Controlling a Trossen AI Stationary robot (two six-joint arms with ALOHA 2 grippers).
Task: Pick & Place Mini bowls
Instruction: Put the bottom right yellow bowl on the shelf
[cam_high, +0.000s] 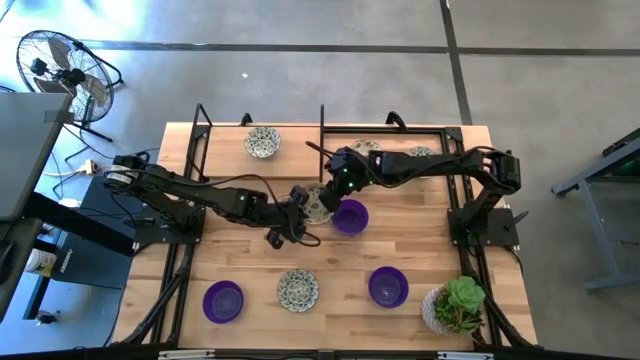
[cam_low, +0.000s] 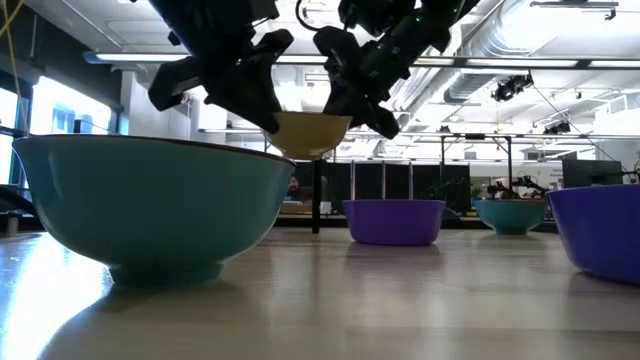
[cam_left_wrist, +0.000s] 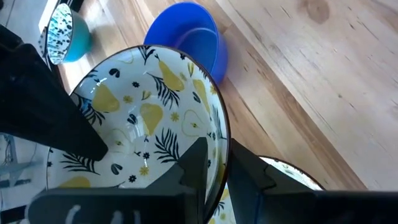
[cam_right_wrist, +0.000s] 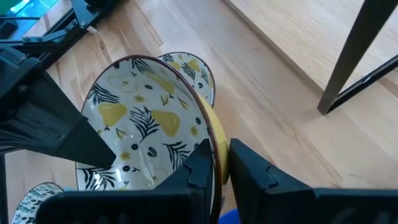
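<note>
Wooden plank surface (cam_high: 250, 275), pale grain; bare stretch between the middle and the near-edge row of bowls. Purple bowl (cam_high: 350, 216), glossy and round, sits just beside the lifted patterned bowl (cam_high: 316, 200), cream with pear-and-leaf print. Left pincer (cam_left_wrist: 214, 171) and right pincer (cam_right_wrist: 222, 165) each clamp its thin rim.

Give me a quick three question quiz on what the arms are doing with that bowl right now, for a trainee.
1. True or false: the patterned bowl held at mid-table rests on the table.
2. Whose fingers clamp its rim? A: left gripper only. B: right gripper only. C: both.
3. Fill in: in the table corner nearest the right arm's base stands a ____.
Key: 1 false, it hangs clear of the wood. 2 C. 3 potted plant.
</note>
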